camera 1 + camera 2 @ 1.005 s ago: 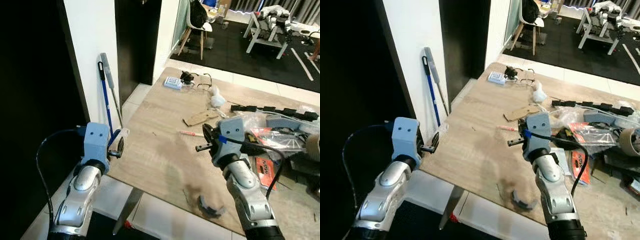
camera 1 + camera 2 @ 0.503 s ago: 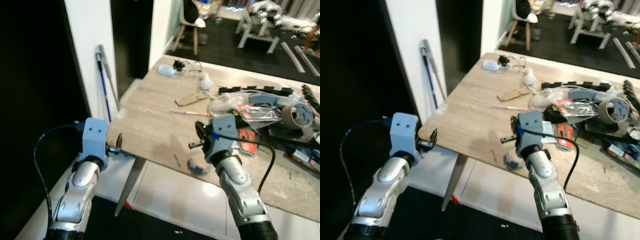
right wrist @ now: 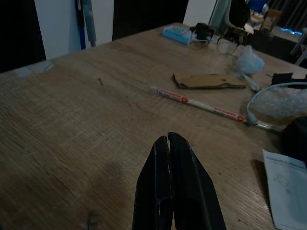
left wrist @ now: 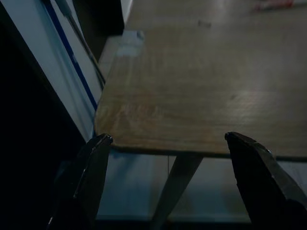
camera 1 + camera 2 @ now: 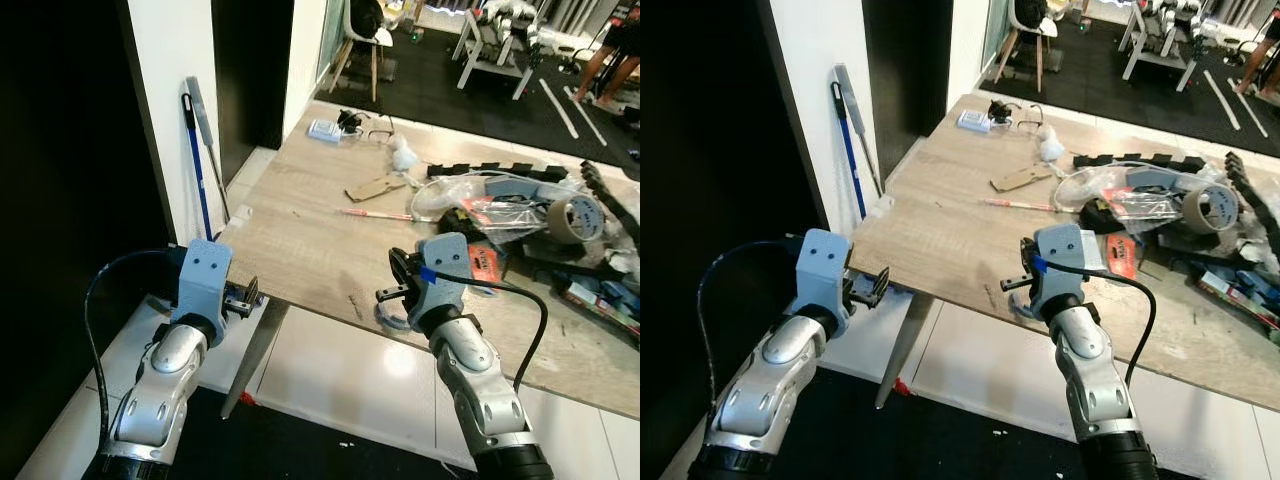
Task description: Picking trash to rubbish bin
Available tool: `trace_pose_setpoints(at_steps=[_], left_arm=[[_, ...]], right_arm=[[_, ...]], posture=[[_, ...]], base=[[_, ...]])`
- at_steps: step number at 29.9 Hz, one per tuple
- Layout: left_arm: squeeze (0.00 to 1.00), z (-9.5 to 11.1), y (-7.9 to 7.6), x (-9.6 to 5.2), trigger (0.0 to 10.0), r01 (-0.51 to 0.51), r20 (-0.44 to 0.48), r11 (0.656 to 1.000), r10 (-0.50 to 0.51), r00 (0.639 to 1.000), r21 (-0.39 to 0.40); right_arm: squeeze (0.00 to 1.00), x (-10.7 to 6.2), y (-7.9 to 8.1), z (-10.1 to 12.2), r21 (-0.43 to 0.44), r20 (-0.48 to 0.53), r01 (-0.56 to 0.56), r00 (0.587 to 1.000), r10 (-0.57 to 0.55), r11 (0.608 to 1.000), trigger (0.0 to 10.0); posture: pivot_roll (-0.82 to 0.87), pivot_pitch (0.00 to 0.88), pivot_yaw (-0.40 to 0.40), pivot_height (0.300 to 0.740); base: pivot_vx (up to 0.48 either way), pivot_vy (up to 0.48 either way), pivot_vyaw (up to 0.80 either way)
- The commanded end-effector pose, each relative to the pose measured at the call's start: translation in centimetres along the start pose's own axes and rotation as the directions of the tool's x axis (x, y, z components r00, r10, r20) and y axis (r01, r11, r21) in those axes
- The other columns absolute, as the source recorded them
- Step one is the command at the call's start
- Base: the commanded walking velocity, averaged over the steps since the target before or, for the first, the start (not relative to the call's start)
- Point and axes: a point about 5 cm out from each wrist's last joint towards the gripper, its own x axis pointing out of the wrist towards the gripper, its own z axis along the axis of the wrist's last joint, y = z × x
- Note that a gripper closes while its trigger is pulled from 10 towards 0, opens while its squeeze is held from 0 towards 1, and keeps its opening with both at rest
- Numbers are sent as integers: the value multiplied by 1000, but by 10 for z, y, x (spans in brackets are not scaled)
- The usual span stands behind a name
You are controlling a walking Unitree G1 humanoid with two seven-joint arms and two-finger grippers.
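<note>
Light wooden table (image 5: 300,250); blue-handled mop (image 5: 198,165) leaning against white wall (image 5: 175,90); brown tape roll (image 5: 568,218); white chair (image 5: 362,40) beyond.

A flat scrap of brown cardboard (image 5: 376,187) is lying on the wooden table (image 5: 300,250), toward its far side. Just nearer than it, a thin pink-and-white stick (image 5: 377,214) is lying flat, pointing across the table. A crumpled white wad (image 5: 404,155) is sitting beyond the cardboard. A curved grey scrap (image 5: 392,318) is resting at the table's near edge. Crinkled clear plastic wrapping (image 5: 500,203) is heaped at the right.
</note>
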Motion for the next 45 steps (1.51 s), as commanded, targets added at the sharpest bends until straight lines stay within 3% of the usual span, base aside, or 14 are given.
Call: trace_pose_setpoints(at_steps=[1, 2, 7, 17, 23, 24, 25, 31, 32, 36, 39, 45], left_arm=[[0, -1, -5, 1, 10000, 23, -12, 1000, -23, 1000, 21], [0, -1, -4, 1, 10000, 5, -17, 1000, -5, 1000, -8], [0, -1, -1, 1, 10000, -19, -15, 1000, 19, 1000, 5], [0, 4, 3, -5, 10000, 7, 24, 1000, -7, 1000, 11], [0, 9, 5, -8, 10000, 55, 72, 998, -58, 996, 36], [0, 13, 5, -10, 10000, 89, 106, 995, -93, 990, 38], [0, 17, 4, -14, 10000, 127, 139, 991, -132, 981, 43], [0, 29, 0, -27, 10000, 285, 238, 958, -287, 928, 42], [0, 29, 0, -27, 10000, 285, 238, 958, -287, 928, 42], [0, 33, -11, -36, 10000, 425, 254, 903, -425, 869, 58], [0, 31, -15, -37, 10000, 454, 241, 887, -460, 855, 83], [0, 31, -20, -40, 10000, 503, 242, 858, -512, 824, 100]], right_arm=[[0, -3, -4, -4, 9, -19, 23, 1000, -23, 1000, 10000], [0, -3, -2, -2, 15, -14, 17, 1000, -17, 1000, 10000], [0, -2, 4, 2, 34, 5, -16, 1000, 16, 999, 10000], [0, -5, 9, 17, -61, 65, -88, 994, 92, 994, 10000], [0, -4, 6, 25, -93, 43, -138, 989, 143, 986, 10000], [843, -5, 3, 29, -109, 35, -157, 986, 162, 981, 10000], [1000, -5, 0, 31, -128, 20, -180, 983, 184, 975, 10000], [1000, -8, -5, 33, -182, -69, -333, 943, 326, 925, 10000], [1000, -8, -5, 33, -182, -69, -333, 943, 326, 925, 10000], [1000, -11, -5, 34, -189, -164, -455, 888, 429, 870, 10000], [1000, -10, -8, 35, -183, -196, -467, 879, 434, 865, 10000], [1000, -20, -9, 33, -173, -347, -603, 778, 524, 779, 10000]], posture=[[-17, 124, -72, 740], [-17, 125, -72, 740], [-13, 129, -72, 740], [-13, 135, -72, 740], [-13, 135, -71, 740], [-13, 133, -71, 740], [-17, 136, -70, 740], [-17, 133, -72, 740], [-17, 133, -72, 740], [-23, 130, -68, 740], [-22, 130, -67, 740], [-23, 129, -70, 740]], base=[[0, -480, 0], [0, 0, 0], [0, 0, 0], [0, 0, 0], [0, 0, 0], [0, 0, 0], [0, 0, 0], [0, 0, 0], [0, 0, 0], [0, 0, 0], [0, 0, 0], [0, 0, 0]])
